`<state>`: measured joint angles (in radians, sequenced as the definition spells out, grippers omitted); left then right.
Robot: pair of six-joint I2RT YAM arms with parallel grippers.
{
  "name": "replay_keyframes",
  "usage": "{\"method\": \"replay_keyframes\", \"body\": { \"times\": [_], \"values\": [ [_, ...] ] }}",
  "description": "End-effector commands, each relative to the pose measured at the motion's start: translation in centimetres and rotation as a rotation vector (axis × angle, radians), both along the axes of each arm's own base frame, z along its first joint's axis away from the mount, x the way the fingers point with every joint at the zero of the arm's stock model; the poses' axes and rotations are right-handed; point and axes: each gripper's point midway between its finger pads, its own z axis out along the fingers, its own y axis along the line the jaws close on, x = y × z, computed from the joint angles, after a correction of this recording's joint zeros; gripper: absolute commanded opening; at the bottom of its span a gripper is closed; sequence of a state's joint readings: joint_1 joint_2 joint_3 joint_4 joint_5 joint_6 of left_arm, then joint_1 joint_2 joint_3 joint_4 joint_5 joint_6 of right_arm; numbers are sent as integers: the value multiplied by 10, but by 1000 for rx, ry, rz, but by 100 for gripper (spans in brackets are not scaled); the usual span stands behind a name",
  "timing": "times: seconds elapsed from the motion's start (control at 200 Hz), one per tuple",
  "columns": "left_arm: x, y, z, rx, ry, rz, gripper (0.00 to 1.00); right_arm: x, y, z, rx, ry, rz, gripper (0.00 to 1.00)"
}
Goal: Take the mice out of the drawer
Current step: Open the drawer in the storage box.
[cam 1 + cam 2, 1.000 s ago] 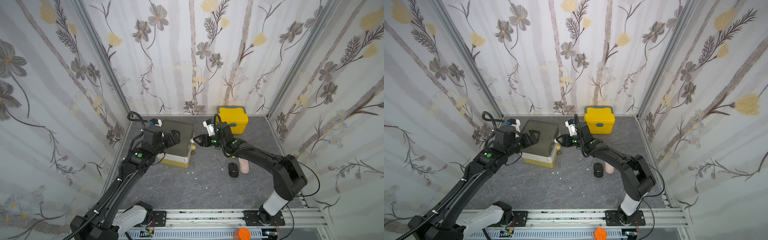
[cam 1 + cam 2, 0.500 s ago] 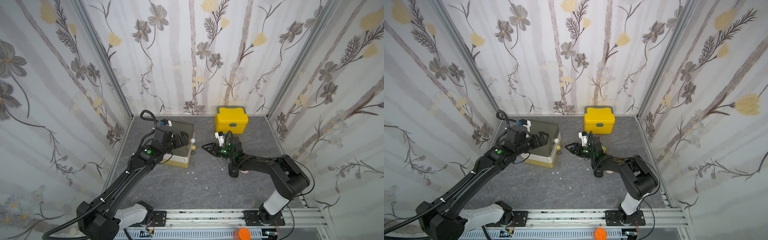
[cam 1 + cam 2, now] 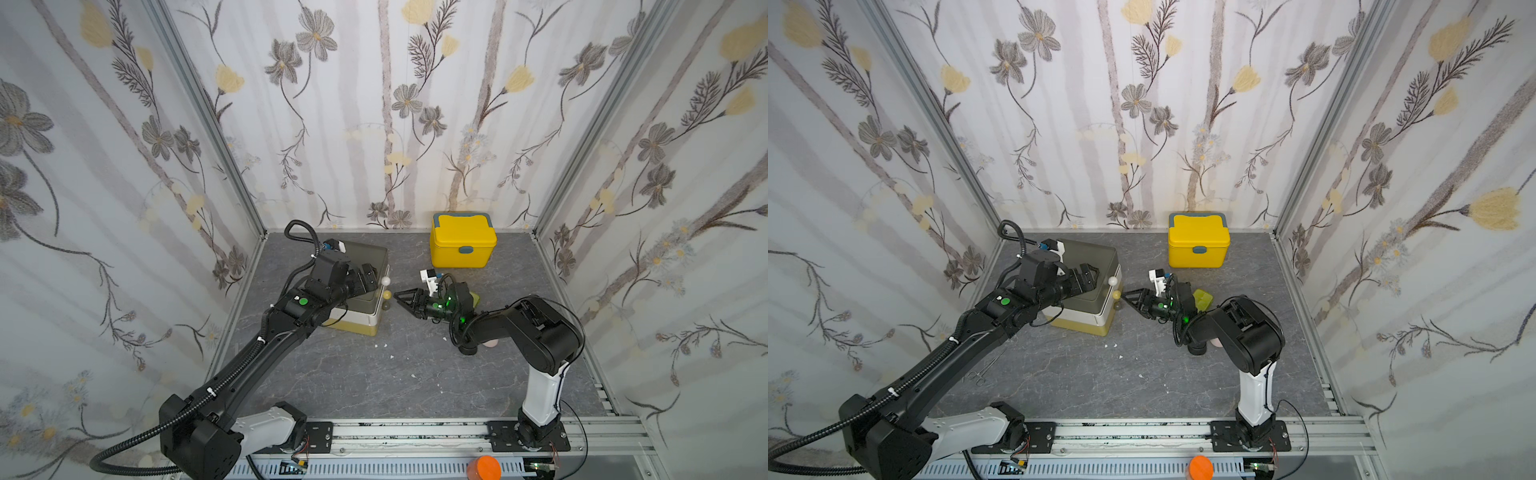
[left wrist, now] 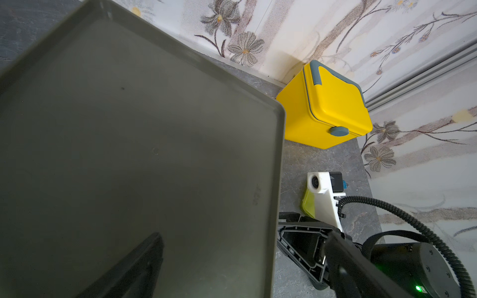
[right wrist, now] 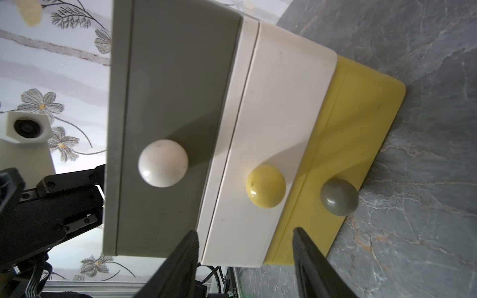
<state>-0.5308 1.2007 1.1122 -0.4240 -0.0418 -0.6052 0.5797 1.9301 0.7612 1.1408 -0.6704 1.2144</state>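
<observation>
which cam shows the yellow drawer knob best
Right wrist view: the yellow knob is large and face-on. Both top views show a tiny dot; the left wrist view shows the drawer unit's grey top, not the knob.

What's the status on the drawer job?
Left gripper open above drawer unit. Right gripper open, empty, facing the knobs. Drawers shut; pink mouse out on table under right arm. Nothing blocking knobs.
</observation>
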Motion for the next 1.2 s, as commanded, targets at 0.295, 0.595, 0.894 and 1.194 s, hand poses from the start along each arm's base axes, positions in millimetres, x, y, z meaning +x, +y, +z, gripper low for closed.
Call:
{"method": "replay_keyframes", "body": {
  "times": [0.295,0.595,0.894,1.194],
  "values": [
    [8,2,-3,20,-13,20,100,19,18,9,66,18,3,58],
    [7,6,-4,25,-14,32,100,17,26,3,58,29,18,54],
    [8,10,-8,25,-8,47,100,22,30,0,66,31,16,45],
    [9,13,-12,24,-3,56,100,24,33,-1,64,32,16,37]
  ]
}}
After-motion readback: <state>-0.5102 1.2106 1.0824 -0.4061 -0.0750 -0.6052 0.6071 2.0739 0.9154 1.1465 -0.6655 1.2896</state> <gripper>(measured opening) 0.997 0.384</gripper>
